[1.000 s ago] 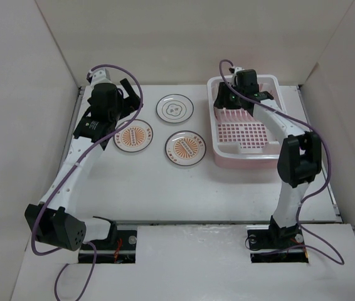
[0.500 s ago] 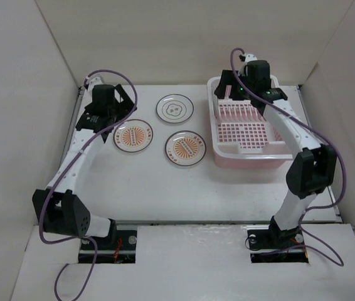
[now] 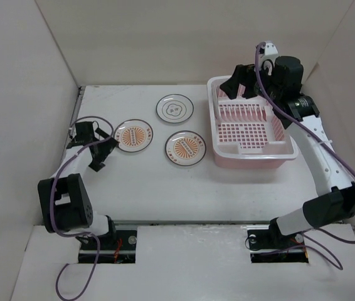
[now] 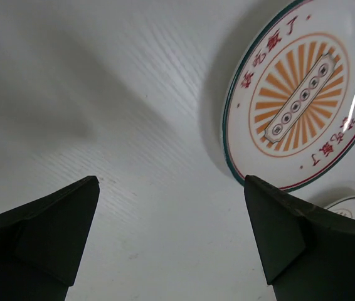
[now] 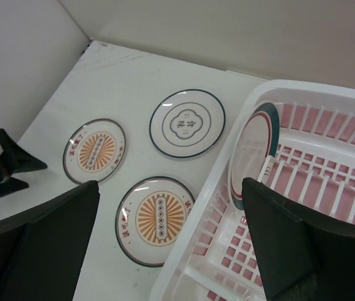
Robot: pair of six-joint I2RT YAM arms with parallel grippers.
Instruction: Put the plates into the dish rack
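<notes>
Because the dish rack [image 3: 253,135] sits near the table's [image 3: 165,188] right edge, the open room I see is the near half and the left side. 3 plates lie flat left of the rack: the plain plate [image 3: 175,109] farthest, the left sunburst plate [image 3: 133,136] and the right sunburst plate [image 3: 185,148] nearer. A 4th plate [image 5: 253,150] stands on edge inside the rack by its left wall (only my right wrist view shows it). The left gripper [image 4: 170,188] is low over the table, spread wide and empty, just beside the left sunburst plate. The right gripper [image 5: 170,188], equally wide and empty, hangs raised at the rack's far edge with its arm stretched out.

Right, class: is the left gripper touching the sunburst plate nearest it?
Apart. The right wrist view shows bare table between the left gripper and that sunburst plate.
</notes>
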